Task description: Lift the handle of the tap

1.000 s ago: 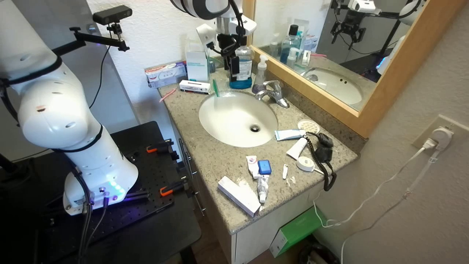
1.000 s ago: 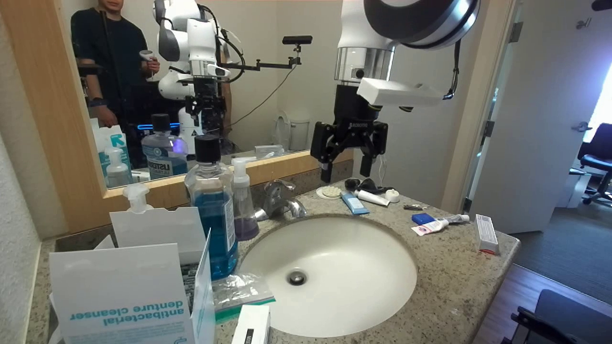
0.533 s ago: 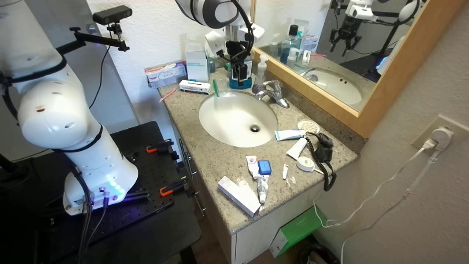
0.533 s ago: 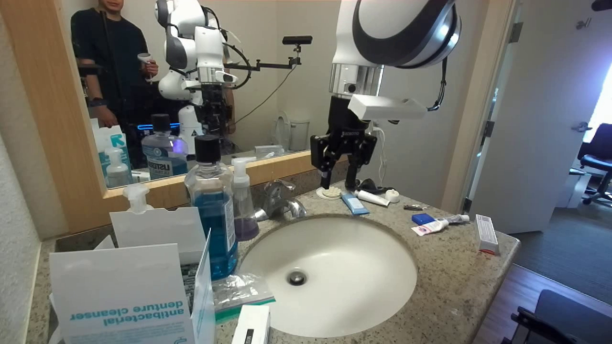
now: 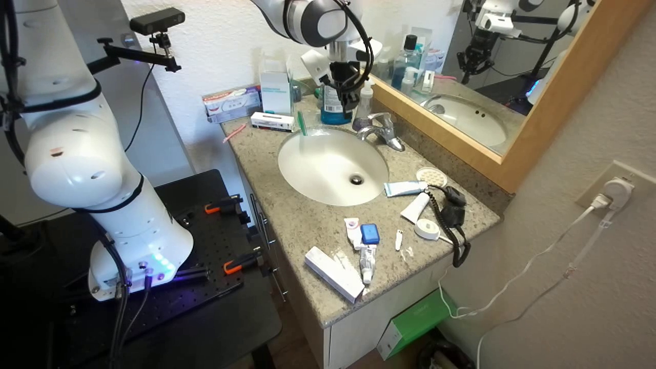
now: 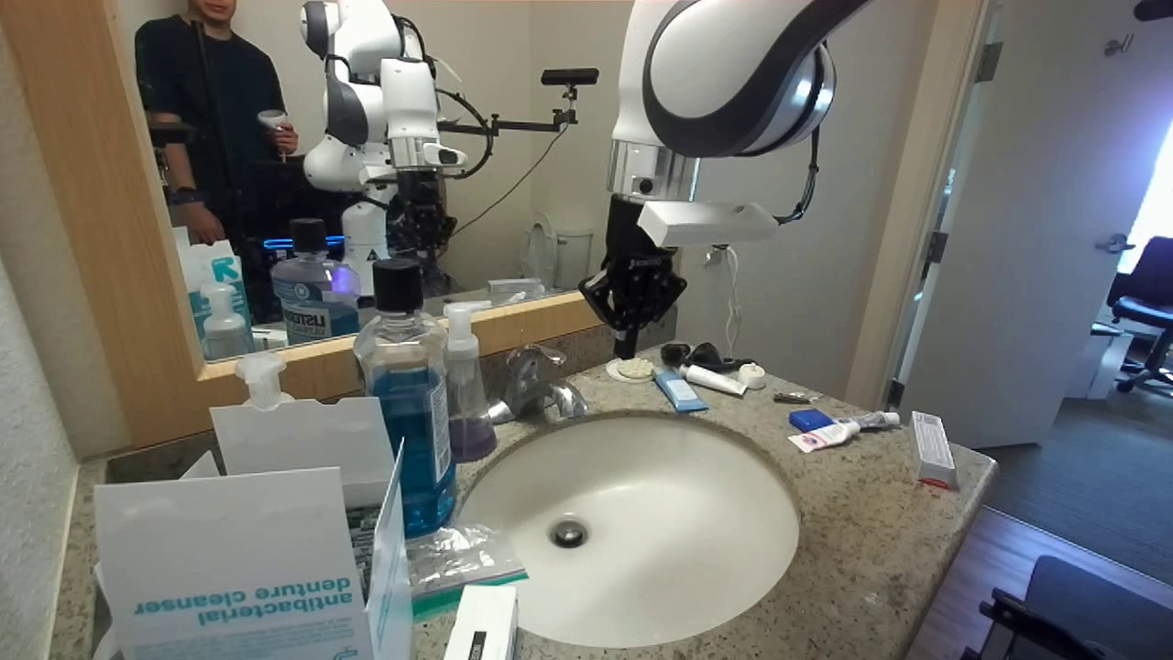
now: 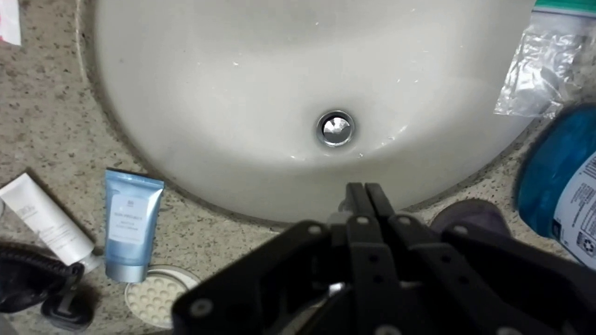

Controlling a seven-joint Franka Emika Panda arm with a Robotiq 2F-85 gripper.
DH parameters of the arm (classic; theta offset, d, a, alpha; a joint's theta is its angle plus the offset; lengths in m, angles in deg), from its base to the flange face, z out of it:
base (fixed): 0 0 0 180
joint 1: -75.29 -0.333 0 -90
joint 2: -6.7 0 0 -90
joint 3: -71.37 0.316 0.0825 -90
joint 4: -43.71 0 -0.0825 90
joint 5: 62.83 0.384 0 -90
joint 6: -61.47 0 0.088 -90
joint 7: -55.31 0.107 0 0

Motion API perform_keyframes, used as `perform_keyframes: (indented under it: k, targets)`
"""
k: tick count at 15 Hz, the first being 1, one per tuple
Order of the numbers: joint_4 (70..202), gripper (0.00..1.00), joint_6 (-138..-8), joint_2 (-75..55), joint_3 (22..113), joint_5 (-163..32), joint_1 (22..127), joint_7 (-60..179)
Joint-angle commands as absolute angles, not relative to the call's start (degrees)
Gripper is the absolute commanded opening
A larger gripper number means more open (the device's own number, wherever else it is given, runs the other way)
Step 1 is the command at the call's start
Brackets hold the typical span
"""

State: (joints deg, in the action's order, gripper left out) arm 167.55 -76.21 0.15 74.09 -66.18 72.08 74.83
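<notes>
The chrome tap (image 5: 385, 134) stands behind the oval white basin (image 5: 318, 169), its short spout over the rim. On top of it sits the short lever handle (image 5: 380, 116), also seen as a handle (image 6: 542, 355) in an exterior view. My gripper (image 6: 626, 350) hangs pointing down above the basin area, apart from the handle. Its fingertips are together with nothing between them. In the wrist view the gripper (image 7: 364, 187) covers most of the tap; only a faint bit of the spout (image 7: 342, 205) peeks out beside the fingers.
A soap pump bottle (image 6: 467, 394) and a blue mouthwash bottle (image 6: 412, 431) stand close beside the tap. The mirror's wooden frame (image 6: 522, 328) runs just behind it. A blue tube (image 7: 132, 223) and a beaded round dish (image 7: 153, 298) lie on the counter on the tap's far side.
The fingers have gone from wide apart to together. The gripper has come down and moved nearer to the tap. The tap and its handle look unchanged.
</notes>
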Motion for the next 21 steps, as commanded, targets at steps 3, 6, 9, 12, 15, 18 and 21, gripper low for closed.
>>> perform_keyframes:
  k: [3, 6, 9, 12, 15, 18, 21]
  targets:
    - [161.9, 0.0, -76.61, -4.19, 72.82, -66.9, 71.74, 74.18]
    - [160.1, 0.0, -76.69, -6.01, 72.6, -66.54, 71.58, 73.62]
    - [158.86, 0.0, -75.44, -7.52, 72.97, -65.29, 71.55, 72.12]
    - [160.19, 0.01, -76.07, -6.98, 72.61, -65.32, 71.27, 72.14]
    - [160.11, 0.01, -76.06, -7.14, 72.64, -65.3, 71.27, 71.94]
    - [159.39, 0.0, -78.37, -8.77, 72.32, -65.66, 71.3, 72.19]
    - [159.57, 0.0, -81.03, -9.55, 72.01, -66.11, 71.05, 72.35]
